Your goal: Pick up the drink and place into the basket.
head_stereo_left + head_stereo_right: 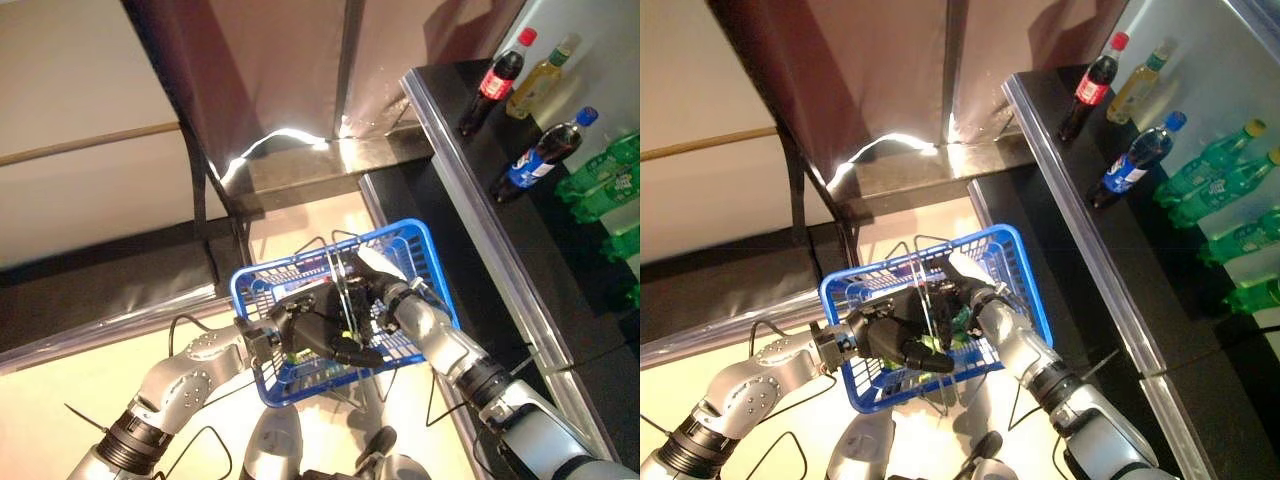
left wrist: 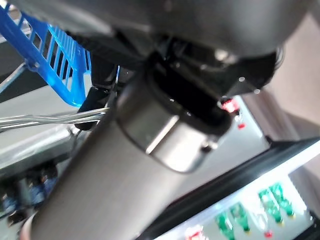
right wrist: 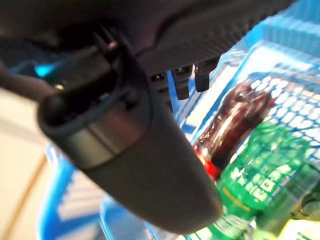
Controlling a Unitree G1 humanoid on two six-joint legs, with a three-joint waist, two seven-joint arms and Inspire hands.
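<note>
Colours at the basket and shelf

The basket point(image 1: 420, 240) is blue lattice; inside lie a green bottle point(image 3: 260, 170) and a dark cola bottle point(image 3: 235, 120); green bottles point(image 1: 1220, 160) line the black shelf point(image 1: 1080, 240).

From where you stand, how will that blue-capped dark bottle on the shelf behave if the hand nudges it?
The blue-capped bottle stands upright, tall on a narrow base, so a push high up would probably tip it. Its round body would likely roll along the dark shelf. It looks full of dark liquid, so probably fairly heavy; the smooth plastic may be slippery.

right hand point(image 1: 385, 295) fingers hidden inside basket point(image 1: 420, 240) | left hand point(image 1: 895, 338) grip unreadable (own wrist view blocked)
</note>
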